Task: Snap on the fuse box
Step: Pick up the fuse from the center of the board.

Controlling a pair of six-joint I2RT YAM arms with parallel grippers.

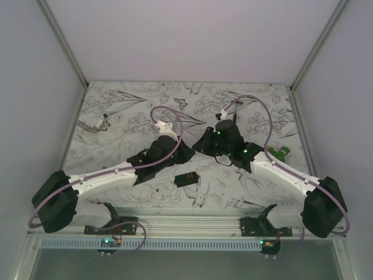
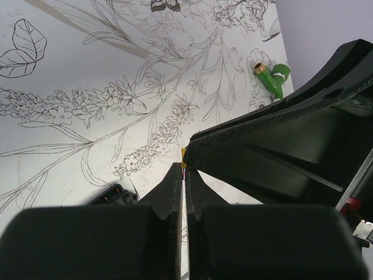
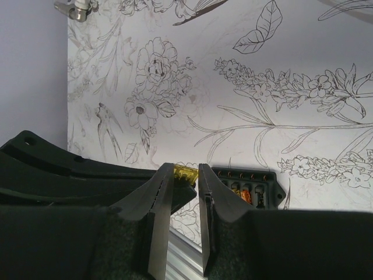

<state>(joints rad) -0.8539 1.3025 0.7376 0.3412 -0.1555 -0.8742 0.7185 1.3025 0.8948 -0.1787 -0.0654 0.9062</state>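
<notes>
I can't read a single word, number or brand mark in any of my three views. The fuse box (image 3: 247,184) shows me only a row of small slots and an orange bit on its face, with nothing legible printed there. The table cover (image 1: 145,96) carries line drawings of flowers, birds and butterflies, not lettering.

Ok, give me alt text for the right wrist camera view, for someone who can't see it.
The left gripper holds a small yellow piece just beyond the right gripper's fingertips. Just behind them the black fuse box, orange bits showing, lies on the floral-print table, and the left arm juts in from the left.
</notes>
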